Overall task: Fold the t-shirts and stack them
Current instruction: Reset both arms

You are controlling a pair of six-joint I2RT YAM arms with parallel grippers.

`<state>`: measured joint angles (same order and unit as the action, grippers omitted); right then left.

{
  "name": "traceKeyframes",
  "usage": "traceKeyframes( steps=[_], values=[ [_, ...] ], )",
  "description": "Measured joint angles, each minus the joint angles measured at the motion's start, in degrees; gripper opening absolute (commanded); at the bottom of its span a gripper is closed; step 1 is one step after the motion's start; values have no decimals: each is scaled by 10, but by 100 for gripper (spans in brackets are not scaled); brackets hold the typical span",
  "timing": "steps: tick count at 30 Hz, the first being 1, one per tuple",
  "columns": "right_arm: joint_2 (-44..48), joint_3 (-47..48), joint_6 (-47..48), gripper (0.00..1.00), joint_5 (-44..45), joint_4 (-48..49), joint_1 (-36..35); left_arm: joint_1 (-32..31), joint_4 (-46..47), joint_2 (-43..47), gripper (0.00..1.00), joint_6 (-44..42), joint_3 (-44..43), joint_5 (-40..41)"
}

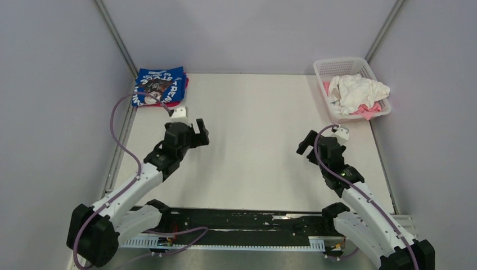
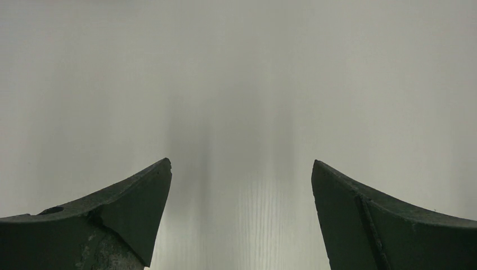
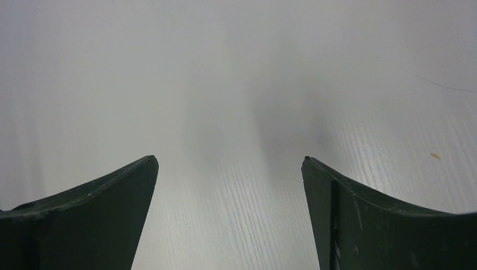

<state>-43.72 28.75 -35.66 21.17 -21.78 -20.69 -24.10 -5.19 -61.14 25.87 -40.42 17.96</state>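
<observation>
A folded royal-blue t-shirt (image 1: 159,86) with a dark round graphic and white lettering lies at the far left corner, on top of a magenta t-shirt (image 1: 184,84) whose edge shows at its right side. A crumpled white t-shirt (image 1: 356,91) and a pale pink one (image 1: 368,111) sit in the white basket (image 1: 343,65) at the far right. My left gripper (image 1: 201,131) is open and empty over the bare table, right of and nearer than the blue shirt; in its wrist view (image 2: 241,169) only tabletop shows between the jaws. My right gripper (image 1: 306,143) is open and empty, near-left of the basket; its wrist view (image 3: 229,162) shows bare table.
The white table (image 1: 253,140) is walled by pale panels at the left, back and right. A black strip (image 1: 242,222) with cables runs along the near edge between the arm bases.
</observation>
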Motion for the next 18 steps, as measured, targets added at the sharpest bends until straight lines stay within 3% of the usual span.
traceKeyframes(
  steps=[6,18],
  values=[
    [1,-35,-4,100,-24,27,0,-43,17,96,100,40,115,-7],
    [16,-82,-18,100,-26,71,0,-43,33,71,100,52,115,5]
  ],
)
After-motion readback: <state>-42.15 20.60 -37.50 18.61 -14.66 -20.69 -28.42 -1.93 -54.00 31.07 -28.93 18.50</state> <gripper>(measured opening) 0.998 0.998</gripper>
